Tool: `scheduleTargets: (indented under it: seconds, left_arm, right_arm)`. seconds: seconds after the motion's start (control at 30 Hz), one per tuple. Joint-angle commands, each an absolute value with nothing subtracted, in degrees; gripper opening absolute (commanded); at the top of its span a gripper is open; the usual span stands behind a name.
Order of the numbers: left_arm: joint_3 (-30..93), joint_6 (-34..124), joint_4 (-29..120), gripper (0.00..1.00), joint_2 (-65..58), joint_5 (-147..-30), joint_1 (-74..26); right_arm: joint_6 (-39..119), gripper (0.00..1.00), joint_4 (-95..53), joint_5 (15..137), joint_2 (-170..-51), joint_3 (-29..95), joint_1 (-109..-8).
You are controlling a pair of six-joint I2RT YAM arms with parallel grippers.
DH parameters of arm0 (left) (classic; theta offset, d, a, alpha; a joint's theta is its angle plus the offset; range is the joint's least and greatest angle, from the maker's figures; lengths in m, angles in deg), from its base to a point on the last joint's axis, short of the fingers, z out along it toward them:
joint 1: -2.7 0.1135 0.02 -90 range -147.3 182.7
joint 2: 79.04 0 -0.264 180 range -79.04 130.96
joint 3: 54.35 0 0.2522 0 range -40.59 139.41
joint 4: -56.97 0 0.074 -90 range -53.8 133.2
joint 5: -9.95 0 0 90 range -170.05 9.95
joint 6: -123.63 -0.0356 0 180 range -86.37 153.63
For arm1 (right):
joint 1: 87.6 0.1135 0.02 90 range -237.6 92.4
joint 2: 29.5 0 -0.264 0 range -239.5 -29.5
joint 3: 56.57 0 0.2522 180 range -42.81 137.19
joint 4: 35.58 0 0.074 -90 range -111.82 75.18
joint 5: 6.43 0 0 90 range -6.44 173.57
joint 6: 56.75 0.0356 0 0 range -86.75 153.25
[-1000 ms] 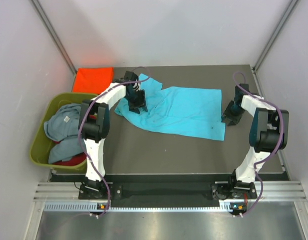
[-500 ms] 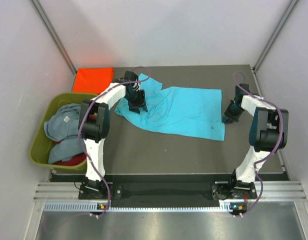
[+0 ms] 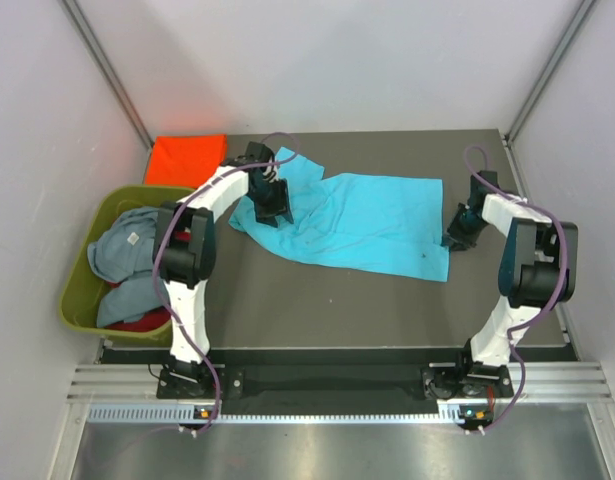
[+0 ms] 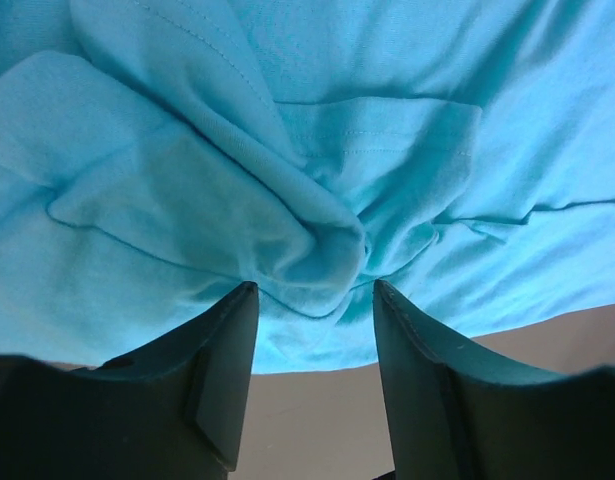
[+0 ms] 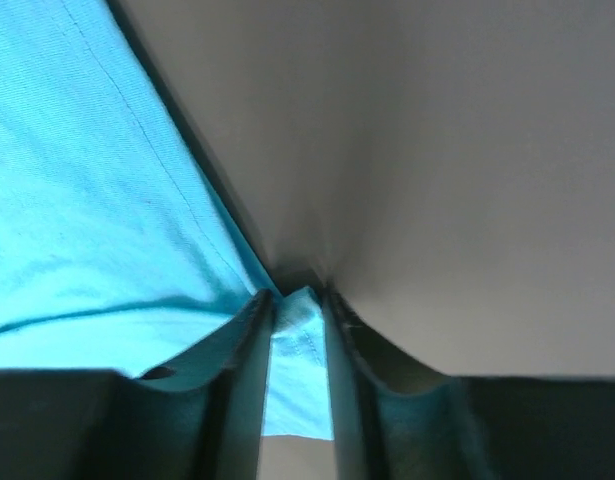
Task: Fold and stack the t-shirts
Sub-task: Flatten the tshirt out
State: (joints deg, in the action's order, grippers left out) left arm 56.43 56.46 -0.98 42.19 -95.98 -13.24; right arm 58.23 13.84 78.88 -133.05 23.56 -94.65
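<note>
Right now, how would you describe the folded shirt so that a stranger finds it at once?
Start at the dark table, far left corner, just behind the olive-green tub. There lies the orange-red t-shirt. It alone is a flat folded rectangle; the turquoise t-shirt is spread out rumpled.

We saw our right gripper with its two dark fingers drawn nearly together on a corner of the turquoise t-shirt, whose stitched hem ran up and away to the claw's left, while the bare grey table lay ahead and to its right.
</note>
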Motion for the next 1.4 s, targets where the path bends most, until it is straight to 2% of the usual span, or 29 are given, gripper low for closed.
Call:
scheduleTargets:
  seconds: [0.0,0.07,0.2,0.23,0.5,0.7,0.8,1.0,1.17,1.37]
  left_arm:
    - [55.92,56.66,-0.83,0.55,38.21,-95.79,-13.38]
    - [55.83,56.66,-1.0,0.57,38.29,-95.79,-13.38]
    - [55.83,56.74,-1.53,0.58,36.98,-95.09,-13.38]
    - [55.83,56.66,-1.45,0.59,36.72,-94.73,-13.38]
    - [60.75,56.39,3.53,0.65,36.89,-87.46,-13.38]
    - [60.84,55.07,17.33,0.6,38.82,-81.72,-12.86]
    - [63.2,55.95,19.38,0.58,41.89,-81.37,-12.15]
    - [70.06,53.94,23.69,0.6,48.31,-78.74,-11.36]
    - [70.5,49.98,27.29,0.66,50.85,-77.34,-10.57]
    - [72.62,49.98,28.96,0.62,54.81,-78.73,-8.99]
  right_arm:
    - [57.07,0.25,12.73,77.5,-133.03,22.85,-95.25]
    - [57.6,0.21,12.55,78.28,-132.86,22.76,-95.33]
    - [57.51,0.02,13.86,80.84,-129.45,23.72,-95.51]
    - [57.16,0.0,14.39,81.36,-128.83,24.07,-95.51]
    - [58.74,0.0,19.14,78.65,-118.12,21.81,-94.9]
    - [59.53,0.0,20.99,76.89,-108.89,15.39,-92.78]
    - [58.66,0.0,20.99,75.48,-105.98,12.4,-92.7]
    - [58.57,0.0,23.36,74.86,-101.58,9.58,-92.7]
    - [58.39,0.0,25.03,75.3,-99.55,10.1,-92.7]
    - [59.01,0.0,26.0,74.51,-99.11,10.37,-92.78]
